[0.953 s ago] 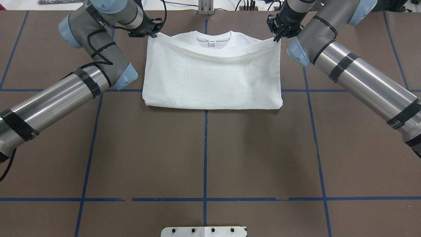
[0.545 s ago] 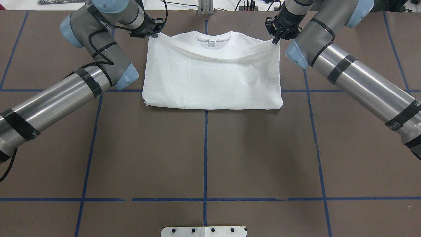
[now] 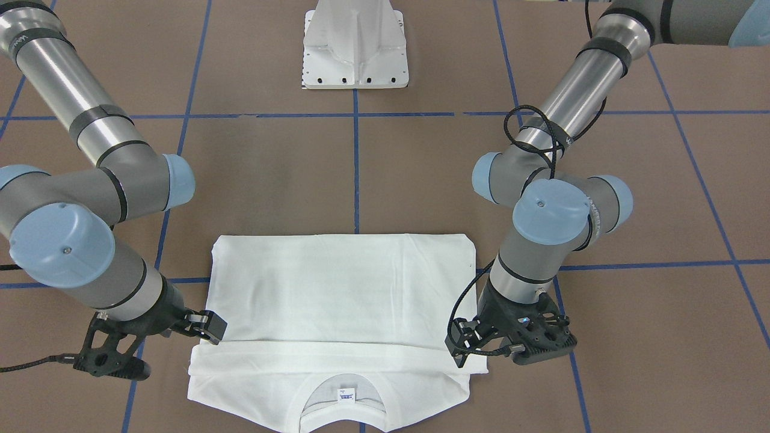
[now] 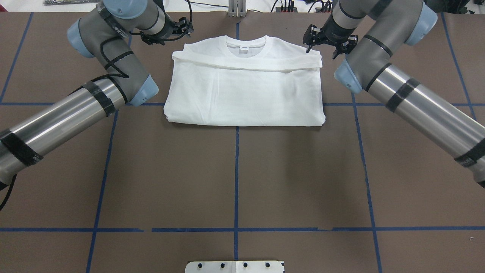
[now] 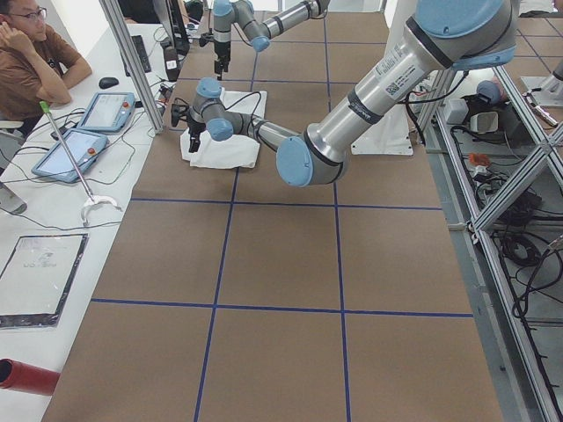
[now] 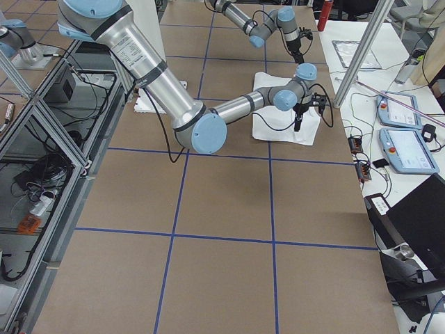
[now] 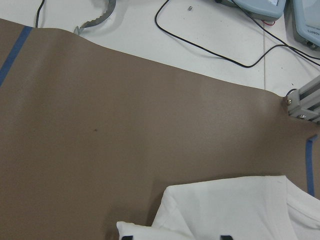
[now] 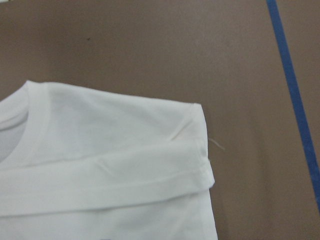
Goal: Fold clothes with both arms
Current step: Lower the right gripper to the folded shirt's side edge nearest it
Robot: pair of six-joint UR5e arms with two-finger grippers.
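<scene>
The white shirt [image 4: 242, 91] lies folded flat on the brown counter [image 4: 170, 170], in the upper middle of the overhead view, collar at the top and a doubled band across just below it. The left end effector [image 4: 182, 31] and the right end effector [image 4: 321, 52] stand at the band's two corners, fingers spread, gripping nothing.

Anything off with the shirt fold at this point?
The T-shirt is mostly tidy, and its folded-over edge lies as a flat, nearly straight band below the collar. A loose thread sticks out at one shoulder corner. Nothing looks torn.
</scene>
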